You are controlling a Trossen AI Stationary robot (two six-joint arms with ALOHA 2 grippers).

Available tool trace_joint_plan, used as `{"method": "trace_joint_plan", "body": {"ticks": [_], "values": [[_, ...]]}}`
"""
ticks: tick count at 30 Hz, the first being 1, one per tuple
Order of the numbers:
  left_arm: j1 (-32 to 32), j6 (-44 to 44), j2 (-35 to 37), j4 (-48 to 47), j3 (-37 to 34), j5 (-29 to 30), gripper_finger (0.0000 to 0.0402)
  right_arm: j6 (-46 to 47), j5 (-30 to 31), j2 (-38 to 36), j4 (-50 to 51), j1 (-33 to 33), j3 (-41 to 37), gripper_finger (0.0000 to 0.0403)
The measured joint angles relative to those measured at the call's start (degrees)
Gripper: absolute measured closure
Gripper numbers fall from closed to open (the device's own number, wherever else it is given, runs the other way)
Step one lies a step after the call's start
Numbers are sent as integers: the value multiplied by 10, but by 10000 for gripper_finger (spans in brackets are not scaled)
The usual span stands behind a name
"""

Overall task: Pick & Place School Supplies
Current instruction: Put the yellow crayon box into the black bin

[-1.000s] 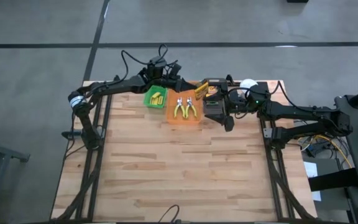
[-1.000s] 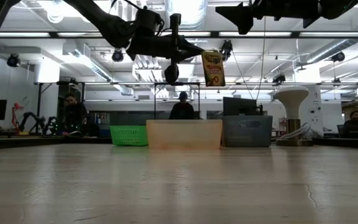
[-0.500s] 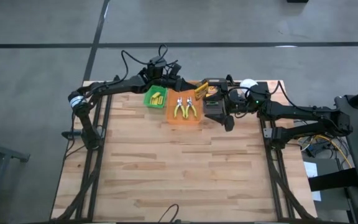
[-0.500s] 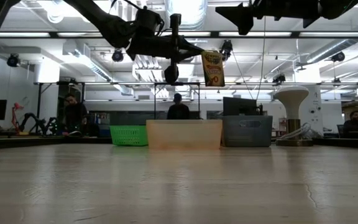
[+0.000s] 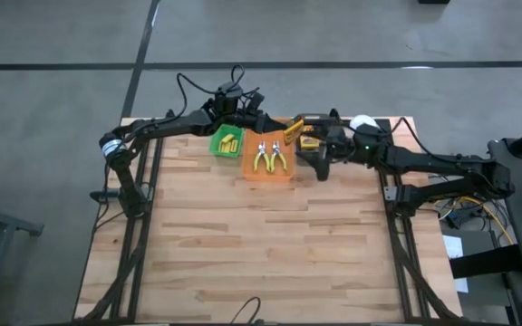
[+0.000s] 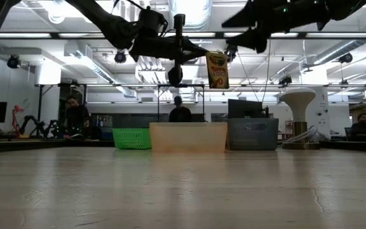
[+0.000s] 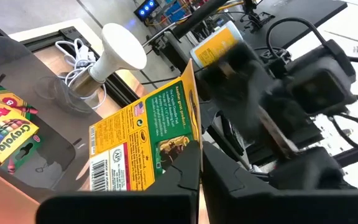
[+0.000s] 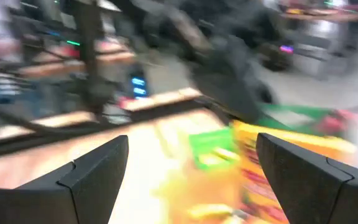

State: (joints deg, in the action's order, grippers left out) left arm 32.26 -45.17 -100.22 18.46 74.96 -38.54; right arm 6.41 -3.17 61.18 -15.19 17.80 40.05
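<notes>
My left gripper point(image 5: 275, 125) is high over the far side of the table, shut on a yellow crayon box with a green edge point(image 6: 216, 69). A second crayon box point(image 7: 4, 134) lies flat in the black tray point(image 5: 308, 154). Yellow blocks point(image 5: 228, 140) sit in the green tray point(image 5: 216, 145). Two yellow-handled pliers point(image 5: 270, 158) lie in the orange tray point(image 5: 267, 174). My right gripper point(image 8: 191, 180) is open, hanging in the air over the black tray, close to the held box, touching nothing. My left gripper pinches the crayon box between its two fingers at the box's upper end point(image 7: 188, 158), coming level from the table's left. The box is lifted clear above the trays and hangs below the fingers point(image 6: 199, 54), nearly upright with a slight tilt.
A white round object point(image 5: 361, 121) stands at the far right corner beside a coiled cable point(image 7: 79, 68). The three trays stand side by side along the far edge. Bare wooden table point(image 5: 261, 254) fills the near half. People show in the room beyond point(image 6: 180, 113).
My right gripper has swung toward the table's left and far edge, closer to the held crayon box, and has come lower in the low view. The left gripper and its box have stayed in place.
</notes>
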Motion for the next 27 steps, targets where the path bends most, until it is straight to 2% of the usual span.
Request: {"method": "trace_joint_plan", "body": {"ticks": [3, 11, 16, 20, 25, 27], "values": [[0, 0, 0, 0, 0, 0, 394, -20, 24, -3, 25, 10, 0, 53], [0, 0, 0, 0, 0, 0, 397, -69, 24, -11, 36, 47, 0, 53], [0, 0, 0, 0, 0, -10, 395, -86, 4, -21, 88, 90, 0, 54], [0, 4, 0, 1, 0, -41, 397, -94, -72, -32, 135, 133, 0, 60], [-1, 10, 0, 1, 0, -107, 397, -120, -199, -38, 137, 178, 0, 70], [-1, 17, 0, 1, 0, -126, 398, -124, -231, -38, 137, 188, 0, 74]]}}
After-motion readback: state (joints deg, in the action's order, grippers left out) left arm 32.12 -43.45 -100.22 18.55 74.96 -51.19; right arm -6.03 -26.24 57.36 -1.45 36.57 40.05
